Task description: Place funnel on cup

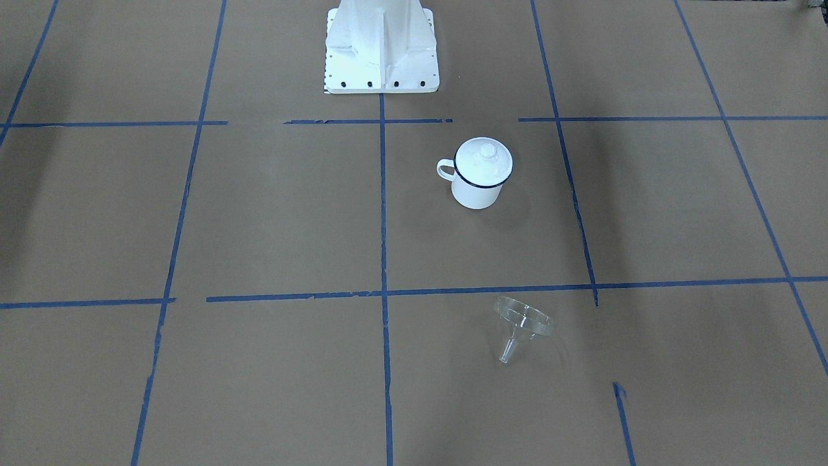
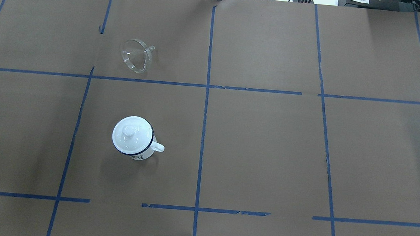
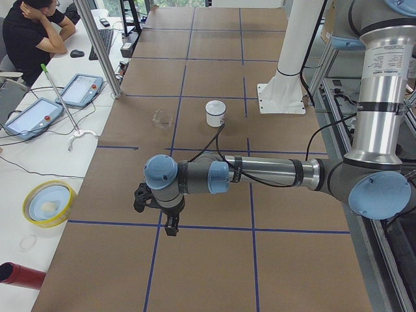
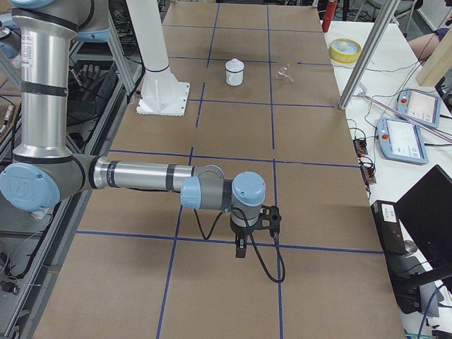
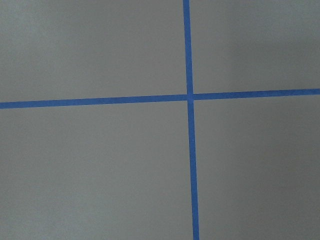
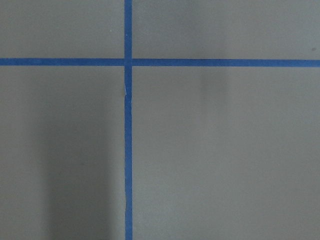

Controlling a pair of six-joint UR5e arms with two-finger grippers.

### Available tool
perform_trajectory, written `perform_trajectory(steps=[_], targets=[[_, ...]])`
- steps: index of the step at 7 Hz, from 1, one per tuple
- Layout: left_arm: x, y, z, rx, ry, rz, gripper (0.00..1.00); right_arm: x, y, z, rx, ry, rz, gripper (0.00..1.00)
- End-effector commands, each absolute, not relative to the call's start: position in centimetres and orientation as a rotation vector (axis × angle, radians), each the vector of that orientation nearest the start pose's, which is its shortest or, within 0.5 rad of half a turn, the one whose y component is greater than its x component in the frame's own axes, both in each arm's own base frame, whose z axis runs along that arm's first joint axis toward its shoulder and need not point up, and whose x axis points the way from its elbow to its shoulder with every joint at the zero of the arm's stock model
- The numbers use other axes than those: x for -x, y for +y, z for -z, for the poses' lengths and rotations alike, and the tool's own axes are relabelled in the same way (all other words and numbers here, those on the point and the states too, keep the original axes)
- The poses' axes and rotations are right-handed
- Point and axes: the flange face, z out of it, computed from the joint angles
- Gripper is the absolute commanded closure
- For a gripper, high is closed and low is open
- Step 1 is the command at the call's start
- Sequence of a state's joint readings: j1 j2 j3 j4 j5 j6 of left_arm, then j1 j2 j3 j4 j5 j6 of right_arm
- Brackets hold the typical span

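The worst trouble I foresee is the lid [image 1: 484, 162] sitting on the cup [image 1: 475, 193]: with the mouth covered, the spout has nowhere to go, and the funnel [image 1: 522, 323] would likely perch on the knob and slide off. The funnel itself is risky too. It lies tipped on its side on the table [image 2: 268, 145], so a nudge could roll it, and a pinch on the thin slanted wall could squirt it free. It is clear, with a wide round cone and a short narrow spout, and shows against the brown paper mostly as glints. It lies on my left arm's half, farther from my base than the cup, across a blue tape line [image 2: 149, 81] and well apart from the cup. My left claw [image 3: 171, 229] and right claw [image 4: 241, 251] hang over the table's far ends, nowhere near either thing. Both are fully open, and I see nothing in them.
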State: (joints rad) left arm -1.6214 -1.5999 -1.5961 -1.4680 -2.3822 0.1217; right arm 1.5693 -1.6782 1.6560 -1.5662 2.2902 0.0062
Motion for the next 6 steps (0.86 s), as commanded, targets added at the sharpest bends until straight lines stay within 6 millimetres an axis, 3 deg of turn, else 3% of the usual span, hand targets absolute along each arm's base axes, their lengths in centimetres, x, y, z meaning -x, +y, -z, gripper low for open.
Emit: perform_trajectory(steps=[1, 6], targets=[[8.7, -49.76, -63.41, -0.042, 0.812, -0.052, 0.0, -6.7, -44.5, -67.08, 0.02, -0.719, -0.011, 0.0], [8.65, -50.02, -63.61, -0.04, 0.811, -0.055, 0.0, -6.7, -44.5, -67.08, 0.02, -0.719, -0.011, 0.0]])
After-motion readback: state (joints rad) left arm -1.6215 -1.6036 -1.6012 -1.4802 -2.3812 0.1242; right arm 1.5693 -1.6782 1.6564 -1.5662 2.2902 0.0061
